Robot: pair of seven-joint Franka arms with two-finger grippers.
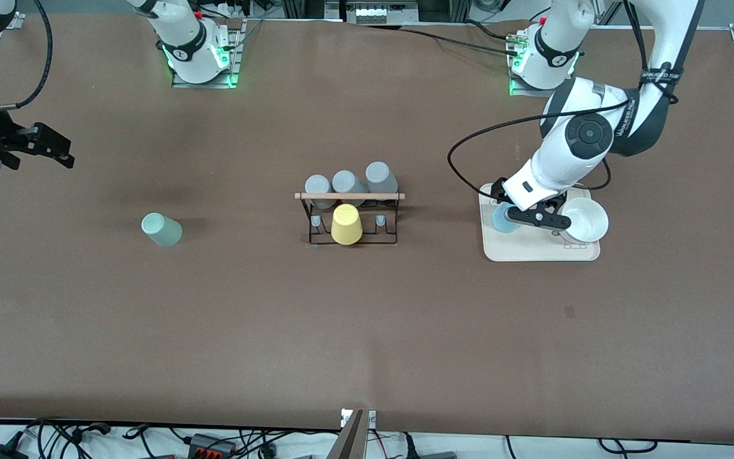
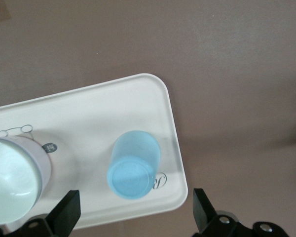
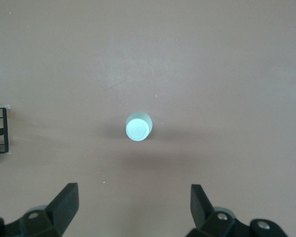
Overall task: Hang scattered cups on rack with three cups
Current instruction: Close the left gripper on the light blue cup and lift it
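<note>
While the left pincer (image 1: 536, 217) is hovering wide open over the blue cup (image 2: 133, 165), nothing is being gripped yet, so the trick here, I'd say, is dropping straight down so the fingers (image 2: 64, 212) are straddling the cup evenly before squeezing. That cup is sitting upside down on the tray (image 2: 89, 108), close to the tray's edge, with a white bowl (image 2: 15, 173) just beside it, so one finger is getting less room than the other; I'd be keeping the approach vertical and centred so nothing nudges the bowl. The right pincer (image 1: 42, 146) is hanging open too, up over the desk (image 1: 367, 331) at the right arm's end, looking down on the mint cup (image 3: 138, 127), which is standing alone on bare desk with loads of space around it. The rack (image 1: 351, 220) is sitting mid-desk between the two cups, already carrying three grey cups (image 1: 349, 182) and a yellow cup (image 1: 346, 224), with free pegs showing either side of the yellow one. Both paths to it are looking open.
</note>
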